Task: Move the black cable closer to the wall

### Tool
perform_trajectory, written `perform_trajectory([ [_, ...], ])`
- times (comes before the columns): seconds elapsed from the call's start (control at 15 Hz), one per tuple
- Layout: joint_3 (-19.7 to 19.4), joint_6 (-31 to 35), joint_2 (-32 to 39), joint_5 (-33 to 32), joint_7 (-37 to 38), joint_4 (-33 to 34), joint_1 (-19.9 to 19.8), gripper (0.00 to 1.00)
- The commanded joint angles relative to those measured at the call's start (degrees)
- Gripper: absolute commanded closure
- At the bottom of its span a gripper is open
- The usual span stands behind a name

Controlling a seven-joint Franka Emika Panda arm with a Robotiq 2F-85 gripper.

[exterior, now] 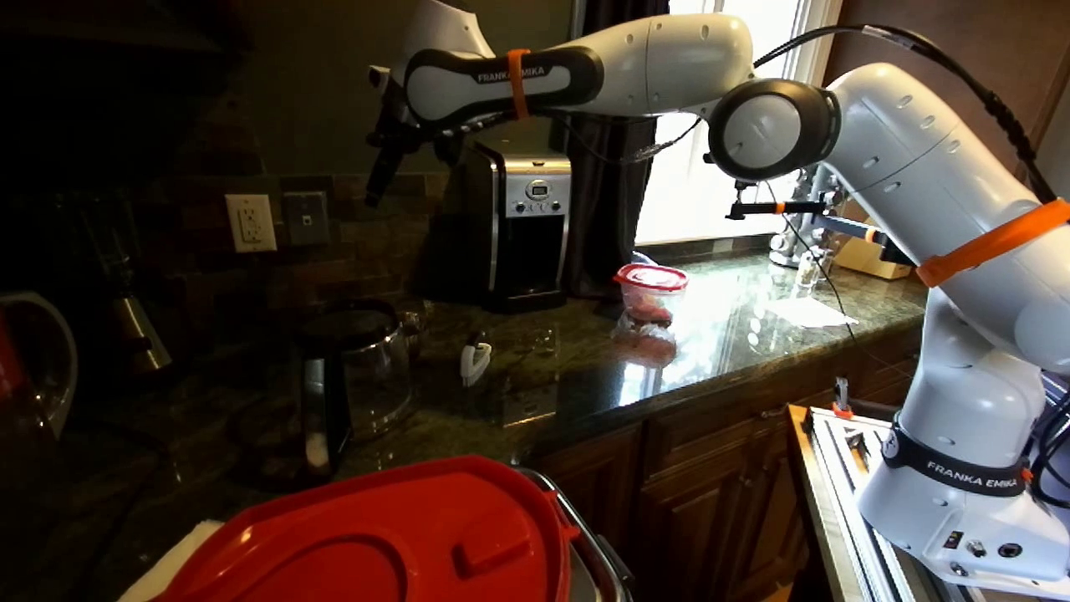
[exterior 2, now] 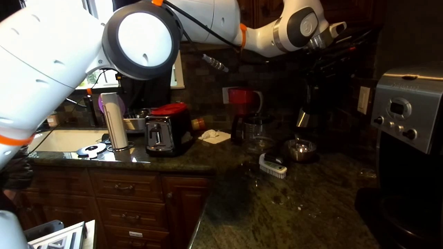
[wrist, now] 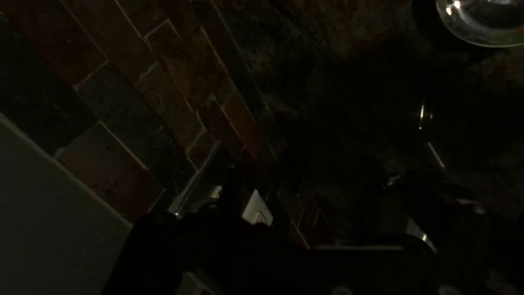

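Observation:
The wall is the dark brown tiled backsplash [exterior: 368, 230]; it also shows in an exterior view [exterior 2: 204, 74] and at the left of the wrist view [wrist: 163, 94]. My gripper [exterior: 410, 180] is raised high above the counter, in front of the wall. In the wrist view its dark fingers [wrist: 323, 174] stand apart, and I see nothing held between them. The black cable cannot be made out for sure. A thin dark line [wrist: 303, 28] on the counter at the top of the wrist view may be it, but the picture is too dark to tell.
On the counter stand a coffee maker [exterior: 535, 226], a glass carafe [exterior: 368, 368], a white brush [exterior 2: 272, 166], a metal bowl [exterior 2: 300, 150], a blender-like appliance [exterior: 138, 334], a toaster [exterior 2: 166, 131] and a red-lidded container [exterior: 652, 293]. A red lid [exterior: 401, 527] is in the foreground.

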Motion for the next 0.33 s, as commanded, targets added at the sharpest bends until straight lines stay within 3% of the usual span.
perform_trajectory([
  [0.0,5.0,4.0,-6.6,7.7,-0.3,-10.9,-3.5,0.00],
  [0.07,2.2,1.7,-2.0,4.1,0.1,-3.4,-1.3,0.00],
  [0.27,4.0,2.6,-4.1,6.5,0.1,-6.5,-2.7,0.00],
])
